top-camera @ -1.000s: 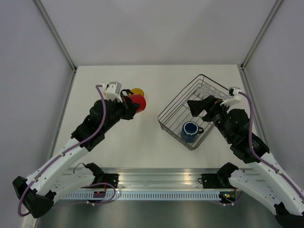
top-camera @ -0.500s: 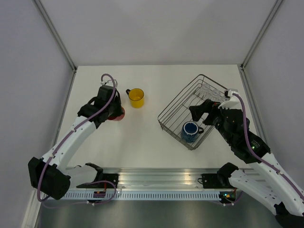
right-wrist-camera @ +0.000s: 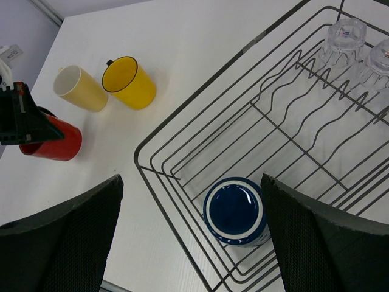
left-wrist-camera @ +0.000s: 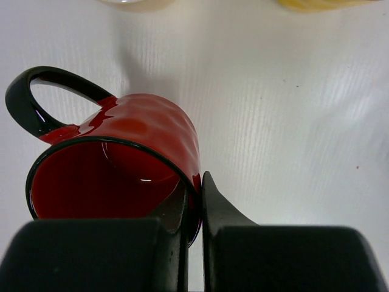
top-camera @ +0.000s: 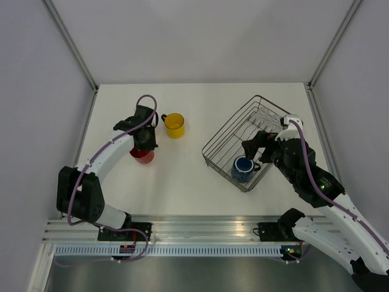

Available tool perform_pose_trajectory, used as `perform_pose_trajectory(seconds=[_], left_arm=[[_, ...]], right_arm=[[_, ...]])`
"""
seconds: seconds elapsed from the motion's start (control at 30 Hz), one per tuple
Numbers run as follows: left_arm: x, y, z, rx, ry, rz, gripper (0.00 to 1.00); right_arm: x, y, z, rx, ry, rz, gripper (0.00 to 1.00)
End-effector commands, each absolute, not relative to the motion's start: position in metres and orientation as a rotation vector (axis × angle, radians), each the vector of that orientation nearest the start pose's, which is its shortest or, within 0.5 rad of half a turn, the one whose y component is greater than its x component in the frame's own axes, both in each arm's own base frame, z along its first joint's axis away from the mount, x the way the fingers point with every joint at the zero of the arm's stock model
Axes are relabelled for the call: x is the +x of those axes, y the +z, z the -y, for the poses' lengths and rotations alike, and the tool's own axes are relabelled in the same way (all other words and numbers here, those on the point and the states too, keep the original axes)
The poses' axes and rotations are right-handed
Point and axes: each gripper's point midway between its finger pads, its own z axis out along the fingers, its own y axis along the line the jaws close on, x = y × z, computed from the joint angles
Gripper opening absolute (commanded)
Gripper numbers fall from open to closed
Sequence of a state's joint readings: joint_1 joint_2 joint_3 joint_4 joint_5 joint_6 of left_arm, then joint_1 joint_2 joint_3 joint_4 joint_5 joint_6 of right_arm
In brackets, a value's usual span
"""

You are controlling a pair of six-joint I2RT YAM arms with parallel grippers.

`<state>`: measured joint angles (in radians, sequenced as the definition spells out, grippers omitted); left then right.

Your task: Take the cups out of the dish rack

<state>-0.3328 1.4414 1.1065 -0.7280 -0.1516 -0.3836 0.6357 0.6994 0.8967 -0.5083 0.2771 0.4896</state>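
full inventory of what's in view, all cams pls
red mug: 1, red with black handle, table's left side, in left gripper
bright yellow mug: 1, yellow, on table outside rack
pale yellow mug: 1, pale yellow, beside the bright yellow one
dark blue mug: 1, dark blue, in rack's near corner
glass tumblers: at least 2 visible, clear, rack's far end
dish rack: 1, dark wire, table's right side
table: 1, white
left gripper: shut on red mug's rim
right gripper: open, above rack

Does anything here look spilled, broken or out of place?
Nothing stands out. The left gripper pinches the red mug by its rim. The pale yellow mug and bright yellow mug stand on the table. The blue mug and glass tumblers sit in the dish rack.
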Motion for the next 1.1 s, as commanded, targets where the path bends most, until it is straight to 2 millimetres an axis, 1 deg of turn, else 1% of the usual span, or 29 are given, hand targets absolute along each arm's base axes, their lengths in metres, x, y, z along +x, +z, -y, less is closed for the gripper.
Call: perform_pose_trajectory(seconds=[0.0, 0.07, 0.2, 0.27, 0.33, 0.5, 0.67, 0.7, 0.73, 0.83, 0.93, 1.0, 1.07], left_arm=[[0.337, 0.127, 0.096, -0.089, -0.041, -2.563, 0.02], [0.34, 0.124, 0.097, -0.097, -0.037, -2.572, 0.02], [0.346, 0.111, 0.097, -0.088, -0.011, -2.594, 0.02], [0.346, 0.106, 0.099, -0.073, -0.017, -2.608, 0.02], [0.347, 0.101, 0.097, -0.074, 0.006, -2.619, 0.02], [0.349, 0.097, 0.093, -0.066, 0.044, -2.625, 0.02], [0.349, 0.087, 0.091, -0.061, 0.069, -2.649, 0.02], [0.349, 0.086, 0.091, -0.061, 0.071, -2.651, 0.03], [0.349, 0.084, 0.092, -0.057, 0.071, -2.659, 0.08], [0.347, 0.082, 0.093, -0.056, 0.064, -2.667, 0.15], [0.347, 0.084, 0.093, -0.055, 0.055, -2.663, 0.18], [0.347, 0.089, 0.095, -0.056, 0.04, -2.649, 0.2], [0.347, 0.094, 0.097, -0.055, 0.016, -2.641, 0.27]], right_arm=[[0.232, 0.293, -0.138, 0.019, 0.521, -1.879, 0.98], [0.232, 0.292, -0.138, 0.016, 0.524, -1.879, 0.98], [0.23, 0.29, -0.137, 0.006, 0.52, -1.887, 0.98], [0.23, 0.289, -0.137, 0.007, 0.518, -1.888, 0.98], [0.23, 0.287, -0.138, 0.002, 0.521, -1.894, 0.98], [0.23, 0.279, -0.141, -0.007, 0.526, -1.911, 0.98], [0.229, 0.28, -0.141, -0.011, 0.529, -1.907, 0.98], [0.229, 0.279, -0.141, -0.013, 0.53, -1.908, 0.98], [0.228, 0.279, -0.14, -0.013, 0.527, -1.909, 0.98], [0.227, 0.278, -0.138, -0.012, 0.518, -1.911, 0.98], [0.226, 0.277, -0.136, -0.017, 0.506, -1.915, 0.98], [0.226, 0.277, -0.135, -0.025, 0.497, -1.918, 0.98], [0.225, 0.276, -0.135, -0.037, 0.484, -1.933, 0.98]])
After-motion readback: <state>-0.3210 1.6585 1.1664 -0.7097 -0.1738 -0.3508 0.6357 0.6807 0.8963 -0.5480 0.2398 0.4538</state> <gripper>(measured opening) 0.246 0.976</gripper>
